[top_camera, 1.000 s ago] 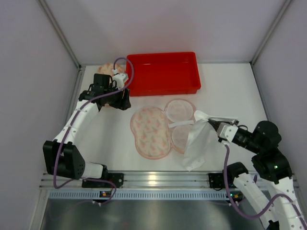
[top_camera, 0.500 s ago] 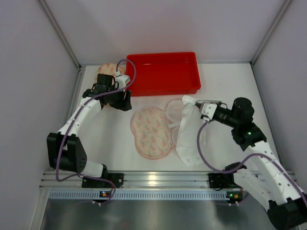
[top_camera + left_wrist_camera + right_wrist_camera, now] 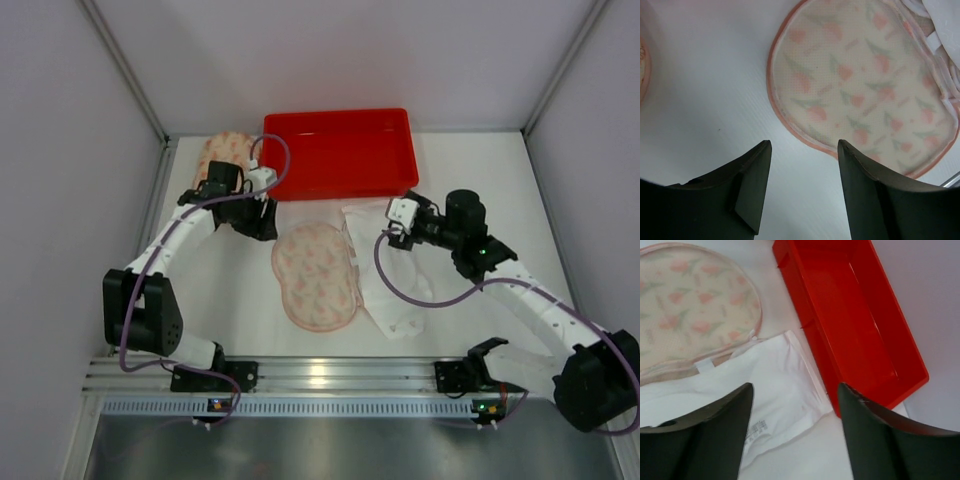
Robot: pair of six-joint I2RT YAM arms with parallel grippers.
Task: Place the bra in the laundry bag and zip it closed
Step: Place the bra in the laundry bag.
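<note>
The laundry bag (image 3: 315, 275) is a floral mesh shell with pink trim, lying open in the middle of the table. The white bra (image 3: 388, 275) lies spread over the bag's right half and hides it. My right gripper (image 3: 390, 222) hangs open just above the bra's far end, holding nothing. In the right wrist view the bra (image 3: 765, 390) lies below the open gripper (image 3: 795, 386), with the bag's floral lid (image 3: 695, 305) to the left. My left gripper (image 3: 265, 228) stands open left of the bag, over bare table. Its wrist view shows the bag (image 3: 865, 85) ahead of the open gripper (image 3: 804, 150).
A red tray (image 3: 340, 180) stands at the back centre, close behind the bra and both grippers. A second floral, pink-edged item (image 3: 225, 152) lies at the back left beside the tray. Walls close the table in on the left, right and far sides.
The right gripper carried the bra left and away from me over the bag's open right half, then opened and let it go. The left arm shifted only slightly.
</note>
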